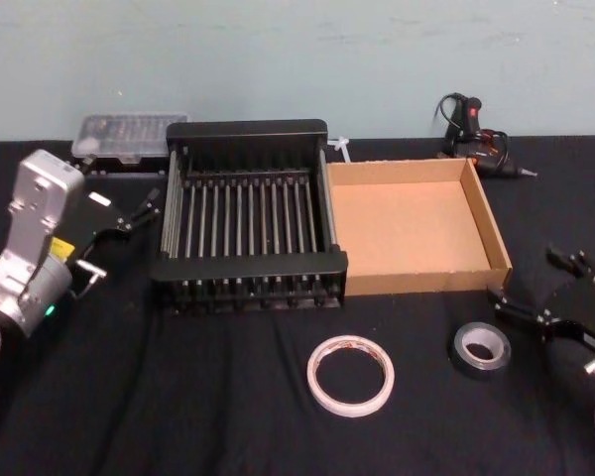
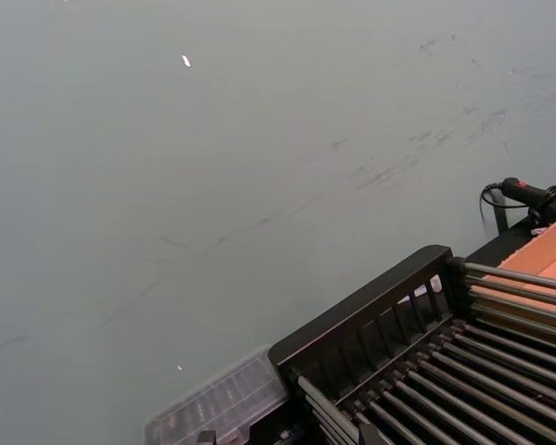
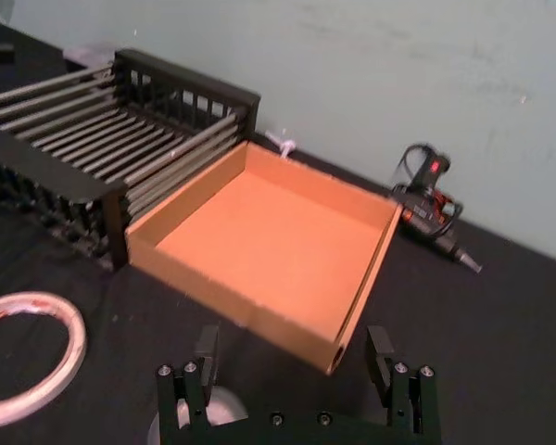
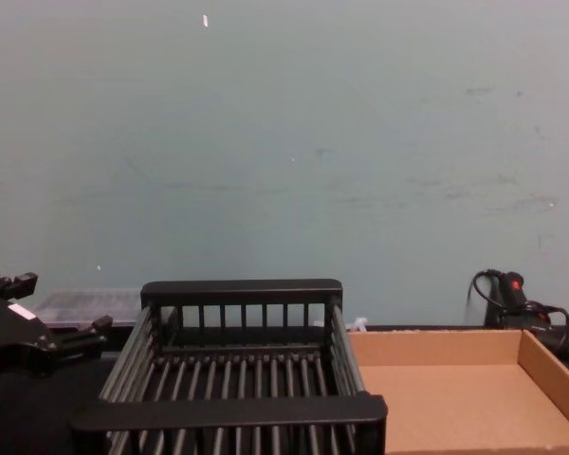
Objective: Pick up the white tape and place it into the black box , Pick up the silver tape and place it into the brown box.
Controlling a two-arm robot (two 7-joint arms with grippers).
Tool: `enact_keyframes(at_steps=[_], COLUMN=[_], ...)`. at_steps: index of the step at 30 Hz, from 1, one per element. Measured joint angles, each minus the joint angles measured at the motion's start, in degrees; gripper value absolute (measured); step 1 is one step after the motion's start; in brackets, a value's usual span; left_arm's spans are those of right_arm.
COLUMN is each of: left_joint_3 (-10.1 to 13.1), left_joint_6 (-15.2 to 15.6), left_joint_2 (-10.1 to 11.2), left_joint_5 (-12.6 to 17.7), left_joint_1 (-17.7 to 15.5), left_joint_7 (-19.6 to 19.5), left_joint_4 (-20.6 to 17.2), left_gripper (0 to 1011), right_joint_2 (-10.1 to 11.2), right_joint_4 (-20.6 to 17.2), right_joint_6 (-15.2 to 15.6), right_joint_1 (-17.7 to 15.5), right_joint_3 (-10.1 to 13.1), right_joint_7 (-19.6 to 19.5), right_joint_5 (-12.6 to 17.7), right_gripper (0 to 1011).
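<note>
Presently both rolls lie flat on the table: white tape (image 1: 350,374) at 6 o'clock of the black box (image 1: 248,211), silver tape (image 1: 479,348) at 6 o'clock of the brown box (image 1: 491,220). Likely light, stiff rings; grip across the wall. Right tool (image 1: 552,288) open, empty, beside silver tape; left tool (image 1: 139,210) open, empty. No legible writing.
</note>
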Motion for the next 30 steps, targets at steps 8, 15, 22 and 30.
enact_keyframes(at_steps=[8, 15, 22, 30], left_joint_3=[0.0, 0.0, 0.0, 0.0], left_joint_6=[0.0, 0.0, 0.0, 0.0], left_joint_2=[0.0, 0.0, 0.0, 0.0], left_joint_5=[0.0, 0.0, 0.0, 0.0], left_joint_1=[0.0, 0.0, 0.0, 0.0], left_joint_7=[0.0, 0.0, 0.0, 0.0], left_joint_4=[0.0, 0.0, 0.0, 0.0], left_gripper=[1001, 1001, 1001, 1001], right_joint_2=[-0.7, -1.7, -2.6, -4.0], right_joint_4=[-0.3, 0.2, 0.9, 2.6], right_joint_6=[4.2, 6.0, 7.3, 7.6], right_joint_1=[-2.1, -2.8, -2.9, -2.1], right_joint_3=[1.4, 1.6, 1.5, 1.2], right_joint_7=[1.2, 1.9, 2.3, 3.1], right_joint_5=[2.0, 2.0, 0.9, -0.3], right_gripper=[1002, 1002, 1002, 1002])
